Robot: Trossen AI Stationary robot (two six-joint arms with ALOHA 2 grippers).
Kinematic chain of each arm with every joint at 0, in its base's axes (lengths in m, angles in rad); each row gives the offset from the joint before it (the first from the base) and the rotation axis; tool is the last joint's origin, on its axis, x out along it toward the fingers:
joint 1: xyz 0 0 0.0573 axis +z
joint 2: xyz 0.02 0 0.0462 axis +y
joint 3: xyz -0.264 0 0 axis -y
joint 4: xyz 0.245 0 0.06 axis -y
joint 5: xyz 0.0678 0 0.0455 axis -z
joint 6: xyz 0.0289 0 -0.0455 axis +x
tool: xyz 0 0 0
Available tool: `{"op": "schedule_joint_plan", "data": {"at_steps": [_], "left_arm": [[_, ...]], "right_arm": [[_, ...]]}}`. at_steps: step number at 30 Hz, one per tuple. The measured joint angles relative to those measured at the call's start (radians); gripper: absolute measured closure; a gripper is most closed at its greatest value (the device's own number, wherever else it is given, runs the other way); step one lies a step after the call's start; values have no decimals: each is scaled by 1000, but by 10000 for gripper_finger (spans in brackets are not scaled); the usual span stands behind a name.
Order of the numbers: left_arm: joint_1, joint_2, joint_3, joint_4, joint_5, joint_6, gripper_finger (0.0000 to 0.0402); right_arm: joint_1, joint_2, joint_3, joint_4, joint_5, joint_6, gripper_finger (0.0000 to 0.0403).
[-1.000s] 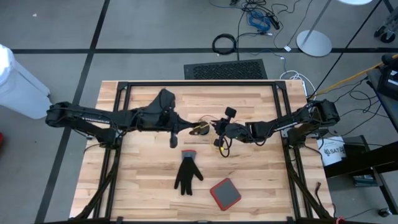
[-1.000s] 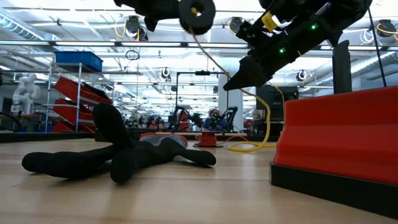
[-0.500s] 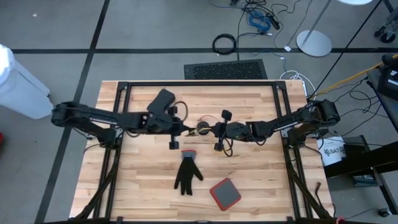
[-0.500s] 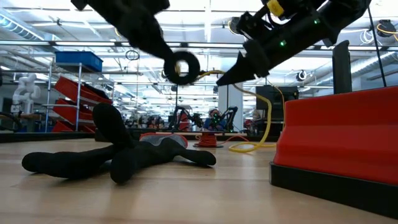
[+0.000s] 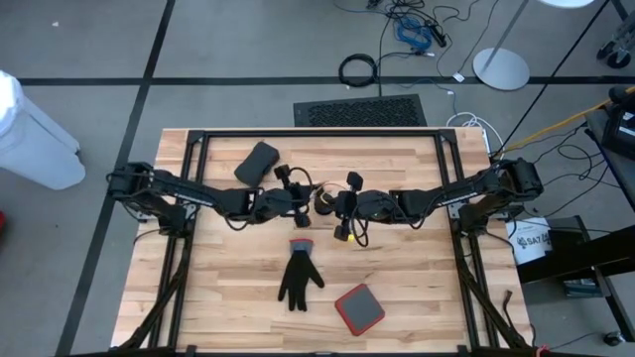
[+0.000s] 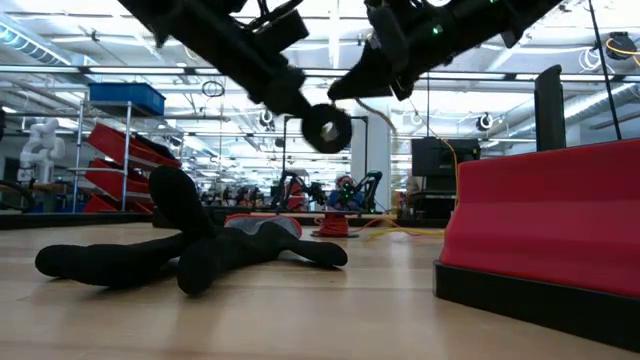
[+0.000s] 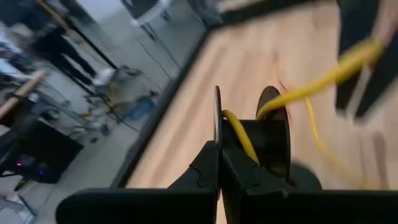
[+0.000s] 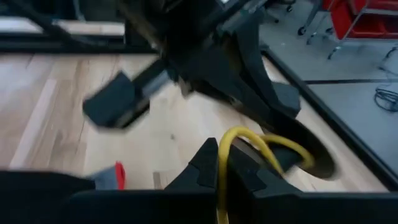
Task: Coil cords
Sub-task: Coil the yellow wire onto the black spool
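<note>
Wooden planks make up the table (image 5: 228, 297), framed by black rails, with a busy workshop showing beyond its far edge. Near the middle of the table both arms meet above the surface. The left gripper (image 7: 219, 163) is closed on the edge of a small black spool (image 6: 326, 127), which hangs in the air, clear of the wood. A yellow cord (image 7: 323, 78) runs into the groove of that spool and leads across to the right gripper (image 8: 225, 163), whose fingers are pinched narrowly on the cord just beside the spool. A loose stretch of cord droops below the right gripper toward the table's middle.

A black glove (image 5: 299, 275) with a red cuff lies flat toward the near edge, a red box (image 5: 359, 308) sits beside it closer to the near right corner, and a dark flat block (image 5: 257, 162) rests toward the far edge.

The step in hand looks like winding the cord onto the spool. To do it well, the left gripper should hold the spool steady while the right one guides the cord around under light, even tension, so each turn settles into the groove. Too much pull could tug the spool out of its grip; too much slack could let loops slip off the rim.
</note>
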Motion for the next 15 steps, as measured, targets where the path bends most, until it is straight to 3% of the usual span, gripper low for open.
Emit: {"op": "schedule_joint_plan", "data": {"at_steps": [7,15], "left_arm": [[0,77,0,288,-79,4,401],[2,78,0,465,-97,-4,401]], "right_arm": [[1,7,6,76,53,2,402],[1,10,6,92,178,-68,402]]}}
